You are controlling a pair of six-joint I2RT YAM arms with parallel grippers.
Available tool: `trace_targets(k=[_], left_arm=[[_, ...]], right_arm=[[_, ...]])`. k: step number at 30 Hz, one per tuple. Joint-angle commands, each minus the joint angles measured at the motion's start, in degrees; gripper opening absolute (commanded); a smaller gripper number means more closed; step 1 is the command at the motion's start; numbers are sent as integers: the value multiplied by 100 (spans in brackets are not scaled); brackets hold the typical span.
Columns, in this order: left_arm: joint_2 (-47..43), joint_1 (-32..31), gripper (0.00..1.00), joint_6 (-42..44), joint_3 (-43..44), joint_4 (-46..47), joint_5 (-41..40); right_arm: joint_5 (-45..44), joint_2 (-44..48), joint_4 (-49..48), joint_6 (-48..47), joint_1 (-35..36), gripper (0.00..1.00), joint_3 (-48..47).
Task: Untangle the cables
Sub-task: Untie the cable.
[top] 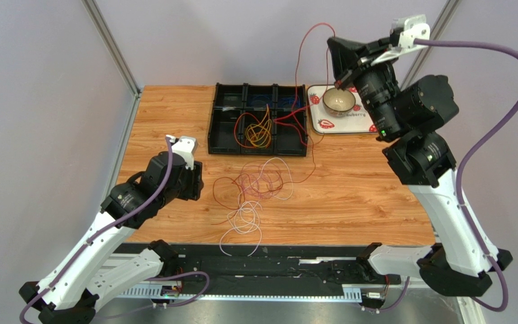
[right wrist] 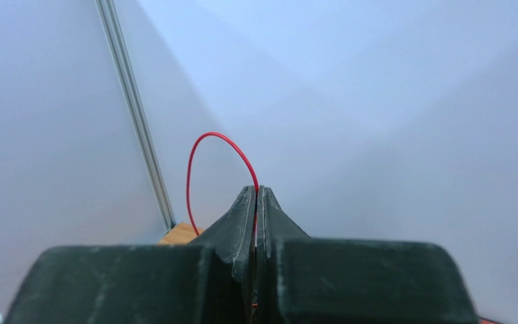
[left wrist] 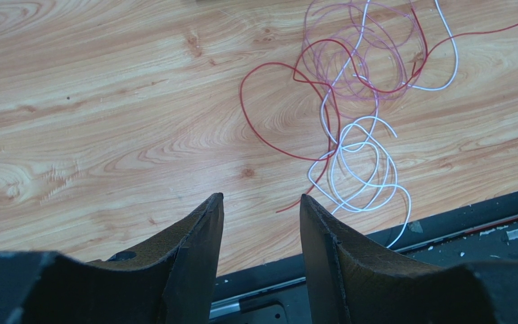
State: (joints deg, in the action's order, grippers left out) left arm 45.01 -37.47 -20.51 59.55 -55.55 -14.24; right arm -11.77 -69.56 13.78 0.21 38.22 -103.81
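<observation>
At the far left, pale grey walls close in the cell, and a slanting aluminium post (top: 110, 44) meets the rear left corner of the wood-grain desk (top: 167, 108). In the overhead view the left arm's own wrist covers its fingers. Its wrist camera shows the left pincer (left wrist: 260, 197) released, its fingers apart with nothing between them, over bare wood near the black rail (top: 275, 266) at the near edge. Just right of it, a loose tangle of cables (top: 258, 182) lies on the middle of the desk. A white cable (left wrist: 366, 165) loops nearest the rail and a dark red one (left wrist: 262, 108) arcs around paler pinkish coils, though which strand passes over which is hard to follow. Behind the tangle sits a black tray (top: 218, 121) with compartments. Orange and yellow cables (top: 258, 131) are coiled in a front one, and something blue in a rear one is too dim to name. A red cable (top: 300, 61) rises from the tray's right side into the air and curves over to the right pincer (right wrist: 257, 190), which is clenched on it, and the cable runs on between the closed fingers and hangs back down toward the tray. Below that raised arm a bowl (top: 339, 101) stands on a white strawberry-patterned plate (top: 319, 121), whose right edge the arm hides. The right wrist camera shows little else: wall, a post and a sliver of desk.
</observation>
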Motion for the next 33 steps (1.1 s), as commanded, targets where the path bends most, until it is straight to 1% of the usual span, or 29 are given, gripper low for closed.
trace_targets(k=[1,2,3,5,6,10,14,17,22,27,32,33], left_arm=[[-98,-6,54,-58,-13,44,-123],[-142,-6,55,-67,-22,53,-132],[-159,-6,54,-76,-31,53,-149],[-195,-6,54,-84,-31,53,-176],[-203,-6,55,-84,-31,53,-167],[-221,-6,55,-84,-40,53,-184],[-221,-6,55,-102,-49,44,-220],[-212,-6,55,-111,-49,53,-237],[-142,-6,55,-111,-40,44,-246],[-116,-6,55,-128,-40,27,-281],[-63,-6,55,-128,-40,27,-299],[-54,-6,55,-128,-40,18,-307]], right_arm=[[-45,-706,-482,-679,-60,0,-1253],[-27,-856,-482,-680,-138,0,-1491],[103,-1206,-490,-671,-191,0,-1998],[367,-1576,-403,-706,-314,0,-2519],[403,-1909,-376,-732,-341,0,-3078],[562,-2509,-542,-759,-552,0,-3821],[737,-2685,-1209,-496,-1007,0,-3691],[808,-2887,-1517,-215,-1315,0,-3690],[904,-3204,-1563,85,-1572,0,-3603],[992,-3415,-1651,128,-1756,0,-3199],[1080,-3521,-1659,374,-1958,0,-2953],[1089,-3460,-1703,392,-1976,0,-2726]])
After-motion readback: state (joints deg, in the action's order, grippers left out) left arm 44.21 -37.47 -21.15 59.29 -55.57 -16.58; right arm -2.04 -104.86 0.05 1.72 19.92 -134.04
